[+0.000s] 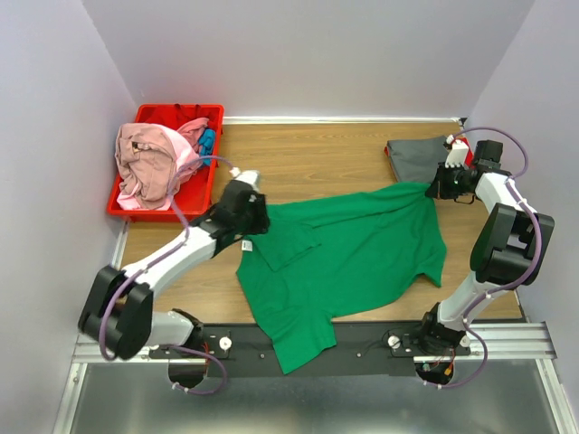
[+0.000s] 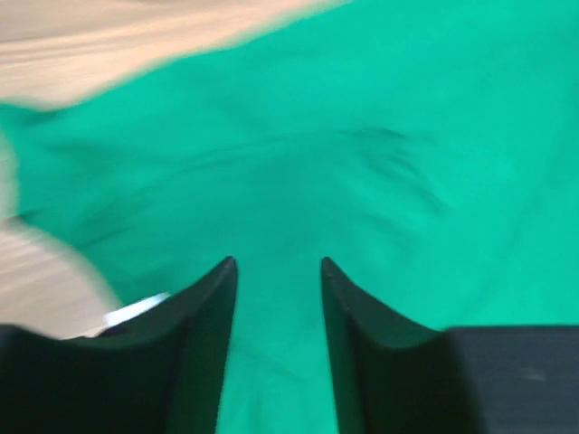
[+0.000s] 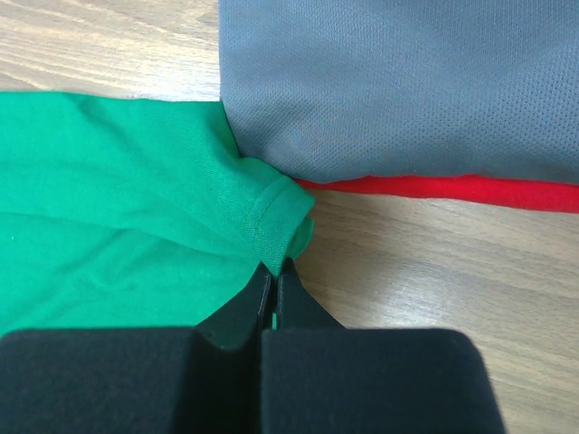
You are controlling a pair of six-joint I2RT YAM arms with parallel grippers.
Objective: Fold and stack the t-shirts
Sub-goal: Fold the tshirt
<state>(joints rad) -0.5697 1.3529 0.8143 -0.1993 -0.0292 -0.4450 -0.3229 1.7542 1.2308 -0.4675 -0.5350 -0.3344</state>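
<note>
A large green t-shirt (image 1: 353, 253) lies spread and rumpled across the wooden table, a part of it hanging over the near edge. My left gripper (image 1: 249, 212) hovers at its left shoulder; in the left wrist view the left gripper (image 2: 276, 262) stands open over the green cloth (image 2: 362, 136), with nothing pinched between the jaws. My right gripper (image 3: 274, 264) is shut on the bottom hem corner of the green shirt (image 3: 271, 212) at the far right (image 1: 437, 188). A folded dark grey t-shirt (image 3: 407, 81) lies just beyond it (image 1: 418, 158). Pink (image 1: 149, 163) and blue (image 1: 207, 140) shirts sit in the bin.
The red plastic bin (image 1: 176, 113) stands at the back left against the wall. A red cloth edge (image 3: 452, 192) shows under the grey shirt. A white label (image 1: 246, 245) shows at the green shirt's collar. White walls close in on three sides.
</note>
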